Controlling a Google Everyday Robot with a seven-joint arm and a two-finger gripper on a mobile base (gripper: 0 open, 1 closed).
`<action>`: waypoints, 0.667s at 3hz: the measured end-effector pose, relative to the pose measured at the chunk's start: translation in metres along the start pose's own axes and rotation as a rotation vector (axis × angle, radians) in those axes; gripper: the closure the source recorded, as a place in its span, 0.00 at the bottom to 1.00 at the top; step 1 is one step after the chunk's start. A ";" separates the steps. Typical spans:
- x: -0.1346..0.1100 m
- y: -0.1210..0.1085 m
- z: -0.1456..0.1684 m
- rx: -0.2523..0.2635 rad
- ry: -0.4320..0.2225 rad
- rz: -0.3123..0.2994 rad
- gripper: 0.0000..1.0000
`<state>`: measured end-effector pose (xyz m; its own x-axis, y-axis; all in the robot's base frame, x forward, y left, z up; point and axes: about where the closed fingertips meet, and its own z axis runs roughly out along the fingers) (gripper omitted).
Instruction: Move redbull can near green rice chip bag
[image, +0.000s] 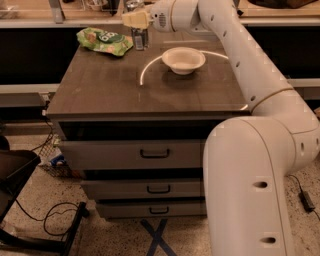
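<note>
The can (140, 38) is held upright above the far edge of the desk (110, 90), just beside the right end of the green chip bag (104, 41). The tool (136, 20) grips the can around its middle. A white bowl (183, 60) rests to the right, apart from both.

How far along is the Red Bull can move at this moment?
Not done yet: the redbull can is held upright above the table, close beside the right end of the green rice chip bag. In hand: the gripper grips the can around its middle. Probably left: setting the can down, releasing it and pulling the arm away.
</note>
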<state>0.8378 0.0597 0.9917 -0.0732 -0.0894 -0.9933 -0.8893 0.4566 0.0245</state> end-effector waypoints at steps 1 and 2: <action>0.005 -0.020 0.015 0.053 -0.014 0.047 1.00; 0.016 -0.050 0.032 0.156 -0.019 0.091 1.00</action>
<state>0.8960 0.0638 0.9710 -0.1406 -0.0253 -0.9897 -0.7987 0.5936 0.0983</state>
